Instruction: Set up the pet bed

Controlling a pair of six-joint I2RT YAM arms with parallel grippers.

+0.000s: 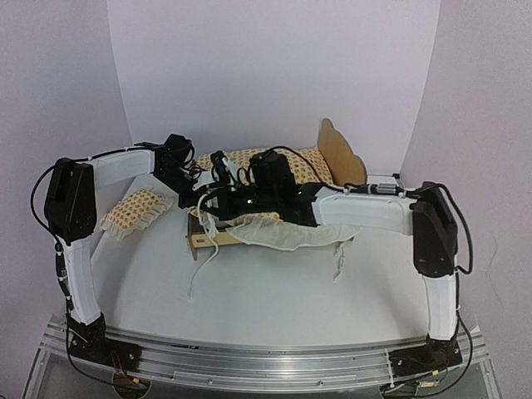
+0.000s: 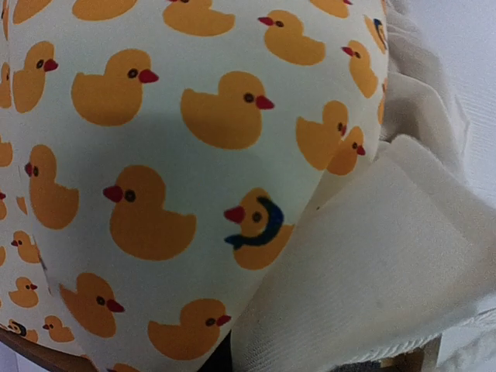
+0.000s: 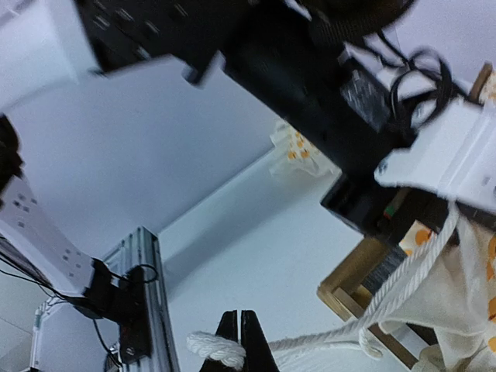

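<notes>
Top view, bed: I see the wooden bed point(image 1: 342, 153) in the middle of the table point(image 1: 274, 299), between the two arms.
Cushion: the duck-print cushion point(image 1: 283, 233) lies on the bed and white cloth hangs over its near side.
Pillow: the pillow point(image 1: 137, 209) lies left of the bed.
Right gripper point(image 3: 240, 345): fingers pressed together on the cushion's white cord point(image 3: 387, 302).
Left gripper point(image 1: 219, 169): low over the cushion; I cannot tell how wide it stands.
</notes>
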